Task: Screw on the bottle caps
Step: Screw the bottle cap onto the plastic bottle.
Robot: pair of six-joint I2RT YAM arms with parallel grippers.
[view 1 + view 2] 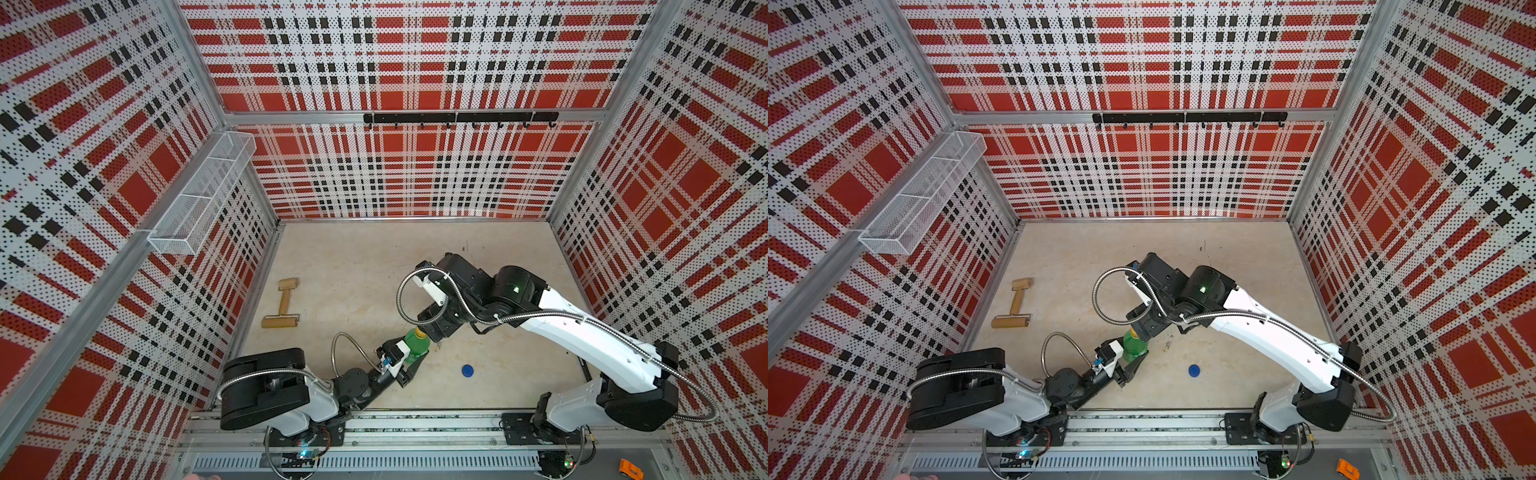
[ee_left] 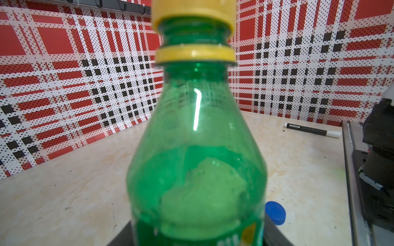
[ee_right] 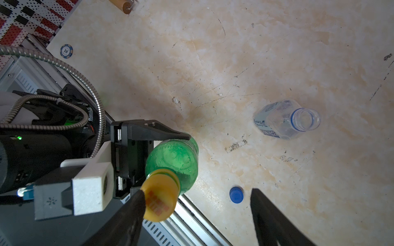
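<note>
The left gripper (image 3: 162, 159) clamps the green bottle (image 3: 177, 157), yellow cap (image 3: 160, 200) on its neck. The right gripper (image 3: 197, 191) gapes wide, not yet touching that cap. The blue cap (image 3: 236, 194) sits on the worktop (image 3: 213, 64); the clear bottle (image 3: 285, 119) stands uncapped.

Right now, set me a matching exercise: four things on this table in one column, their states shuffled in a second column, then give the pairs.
1 green bottle
2 yellow cap
3 blue cap
4 clear bottle

A lying on the table, off any bottle
B clamped in the left gripper
C uncapped, mouth open
D sitting on the green bottle's neck

Pairs: 1-B, 2-D, 3-A, 4-C
</note>
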